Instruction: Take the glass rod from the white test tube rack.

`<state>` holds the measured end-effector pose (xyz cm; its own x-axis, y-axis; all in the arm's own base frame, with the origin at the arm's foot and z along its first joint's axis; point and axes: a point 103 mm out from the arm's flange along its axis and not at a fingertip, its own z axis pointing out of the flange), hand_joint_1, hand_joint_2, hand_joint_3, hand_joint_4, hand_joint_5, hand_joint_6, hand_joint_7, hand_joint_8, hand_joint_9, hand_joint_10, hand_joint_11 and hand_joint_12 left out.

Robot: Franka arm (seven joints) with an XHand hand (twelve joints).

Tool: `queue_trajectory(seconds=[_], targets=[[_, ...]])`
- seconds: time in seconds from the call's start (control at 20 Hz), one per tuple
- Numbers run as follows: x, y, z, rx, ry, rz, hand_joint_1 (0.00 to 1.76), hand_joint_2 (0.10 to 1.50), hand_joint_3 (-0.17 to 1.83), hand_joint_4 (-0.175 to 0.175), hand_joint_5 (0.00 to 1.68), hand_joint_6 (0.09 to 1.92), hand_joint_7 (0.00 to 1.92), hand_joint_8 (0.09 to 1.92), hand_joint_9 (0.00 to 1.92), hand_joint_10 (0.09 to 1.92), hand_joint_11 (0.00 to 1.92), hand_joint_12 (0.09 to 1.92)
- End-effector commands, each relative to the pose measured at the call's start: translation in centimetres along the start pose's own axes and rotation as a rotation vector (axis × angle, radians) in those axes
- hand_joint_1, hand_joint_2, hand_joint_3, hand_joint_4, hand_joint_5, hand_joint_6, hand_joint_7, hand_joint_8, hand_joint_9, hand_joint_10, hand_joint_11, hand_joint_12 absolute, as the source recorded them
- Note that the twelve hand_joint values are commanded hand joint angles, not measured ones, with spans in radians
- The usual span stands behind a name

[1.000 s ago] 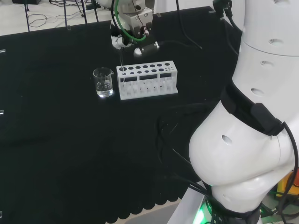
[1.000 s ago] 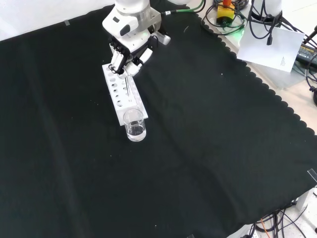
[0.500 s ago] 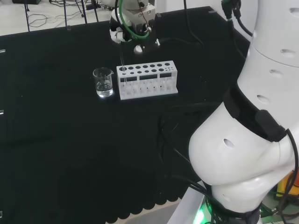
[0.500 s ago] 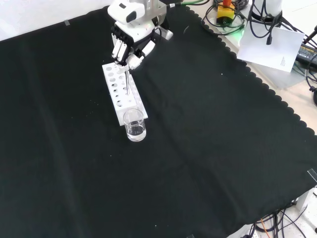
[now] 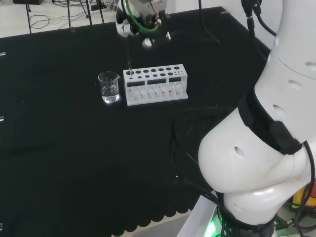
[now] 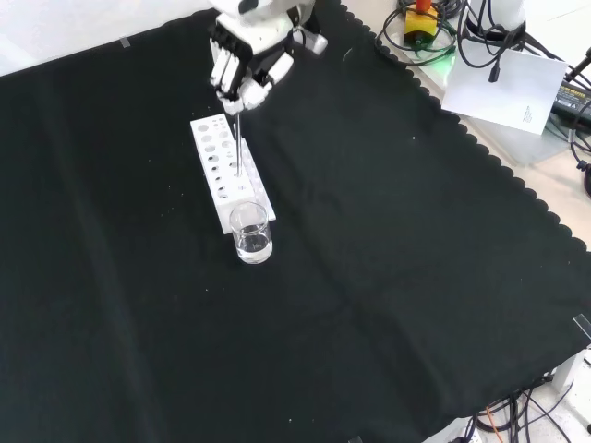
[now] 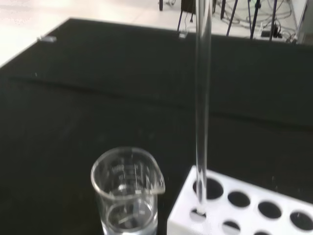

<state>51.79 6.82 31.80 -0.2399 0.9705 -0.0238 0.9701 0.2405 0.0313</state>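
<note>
Drawing the rod out of the rack

My hand (image 6: 238, 69) pinched the glass rod (image 6: 236, 138) upright, its tip still in the end hole of the white test tube rack (image 6: 227, 175) beside the beaker (image 6: 251, 233).

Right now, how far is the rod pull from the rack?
Done: the hand is closed on the top of the glass rod. In hand: the lift, with the rod upright and its lower end at a corner hole of the white test tube rack. Left: clearing the rack beside the beaker.

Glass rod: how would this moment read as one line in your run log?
hand: shut on glass rod | rod: upright, tip still in white test tube rack hole | beaker: beside rack
</note>
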Motion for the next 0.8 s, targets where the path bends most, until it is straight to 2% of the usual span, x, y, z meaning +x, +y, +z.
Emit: queue_trajectory(seconds=[0.05, 0.3, 0.8], targets=[[0.6, -1.9, -5.3, -0.021, 0.009, 0.001, 1.29, 1.18, -0.17, -0.175, 1.08, 0.57, 1.01, 1.3, 1.52, 1.15, 1.59, 0.91], [1.1, -2.2, -6.2, -0.026, 0.007, -0.004, 1.29, 1.18, -0.17, -0.175, 1.08, 0.57, 1.01, 1.29, 1.52, 1.15, 1.59, 0.91], [2.4, -2.1, -6.1, -0.03, 0.017, -0.034, 1.29, 1.18, -0.17, -0.175, 1.08, 0.56, 1.01, 1.29, 1.52, 1.15, 1.6, 0.91]])
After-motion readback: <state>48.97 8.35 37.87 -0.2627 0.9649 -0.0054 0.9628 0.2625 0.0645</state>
